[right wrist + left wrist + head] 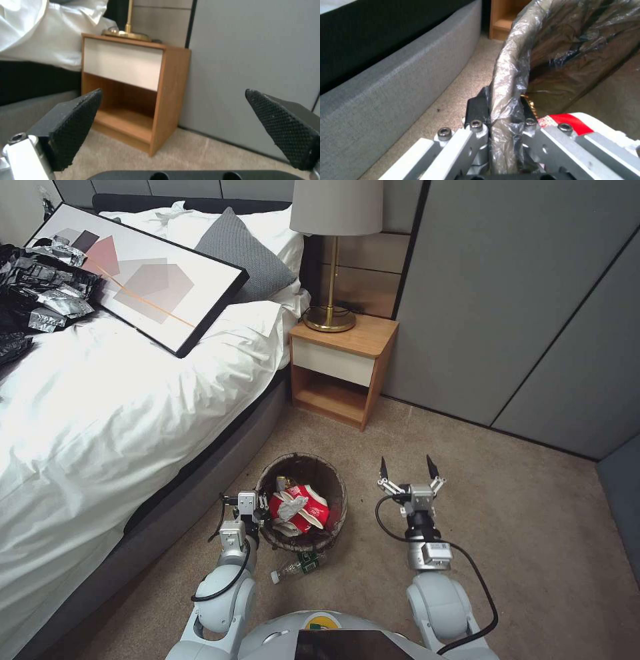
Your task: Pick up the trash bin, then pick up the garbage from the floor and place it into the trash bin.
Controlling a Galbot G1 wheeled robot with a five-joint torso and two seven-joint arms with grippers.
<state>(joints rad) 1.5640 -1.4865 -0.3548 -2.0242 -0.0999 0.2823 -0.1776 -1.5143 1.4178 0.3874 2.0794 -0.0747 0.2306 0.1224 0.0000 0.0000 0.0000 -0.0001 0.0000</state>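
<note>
Left hand (501, 112) on brown-lined, part-filled trash bin (333, 493)

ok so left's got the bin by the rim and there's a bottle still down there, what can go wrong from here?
1. The left gripper pinches only the thin rim and slippery brown bag liner of the small round trash bin; it could slip or tilt.
2. The bin holds a few red-and-white crumpled wrappers; a tilt may spill them.
3. The clear green-labelled plastic bottle lies on the carpet close under the bin and near the robot's base, awkward for the open right gripper to reach.
</note>
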